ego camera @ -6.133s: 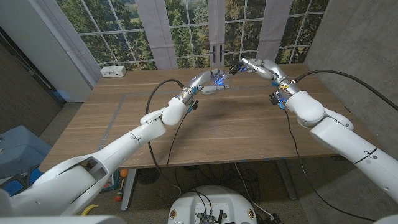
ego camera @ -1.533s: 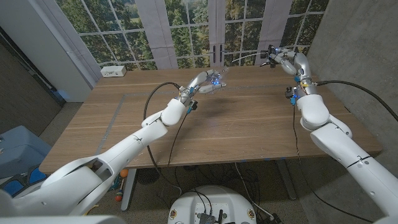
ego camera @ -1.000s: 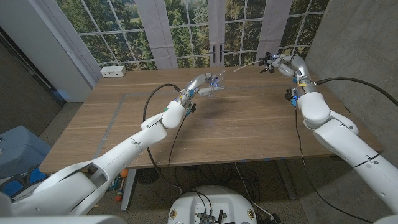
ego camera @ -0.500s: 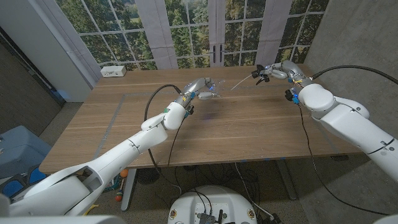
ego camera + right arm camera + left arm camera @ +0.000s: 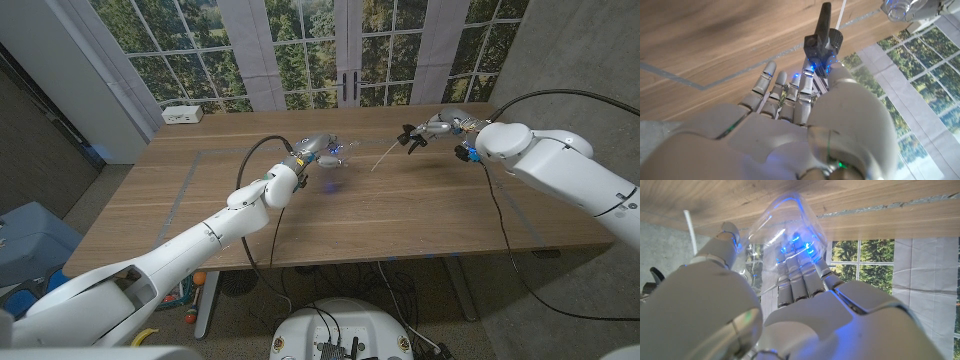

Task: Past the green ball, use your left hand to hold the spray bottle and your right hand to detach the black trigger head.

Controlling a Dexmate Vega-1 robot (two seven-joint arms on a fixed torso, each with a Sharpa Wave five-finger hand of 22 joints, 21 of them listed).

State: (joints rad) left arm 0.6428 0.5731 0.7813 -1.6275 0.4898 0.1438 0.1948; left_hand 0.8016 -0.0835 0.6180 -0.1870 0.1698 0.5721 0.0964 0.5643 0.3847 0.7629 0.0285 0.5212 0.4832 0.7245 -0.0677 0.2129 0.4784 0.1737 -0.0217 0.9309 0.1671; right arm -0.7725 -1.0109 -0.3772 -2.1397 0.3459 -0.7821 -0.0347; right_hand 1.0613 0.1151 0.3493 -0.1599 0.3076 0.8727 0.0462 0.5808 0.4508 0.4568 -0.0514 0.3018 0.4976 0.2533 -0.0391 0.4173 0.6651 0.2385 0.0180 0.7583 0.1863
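My left hand [image 5: 312, 150] grips a clear spray bottle [image 5: 336, 153] just above the table's middle back. In the left wrist view the fingers [image 5: 800, 275] wrap the see-through bottle [image 5: 782, 222], lit blue. To its right, my right hand [image 5: 445, 127] holds the detached black trigger head [image 5: 410, 134], whose white dip tube [image 5: 385, 156] slants down toward the bottle and hangs free of it. The right wrist view has the trigger head [image 5: 822, 37] pinched at the fingertips of my right hand [image 5: 790, 130], with the bottle's open neck [image 5: 897, 7] off to one side.
A white box [image 5: 183, 114] sits at the table's [image 5: 300, 220] back left corner. Windows stand behind the far edge. Black cables [image 5: 250, 160] trail along both arms. A grey wall rises on the right.
My right hand has come down from high at the back right toward the table's middle, carrying the trigger head and tube. My left hand has lowered the bottle a little.
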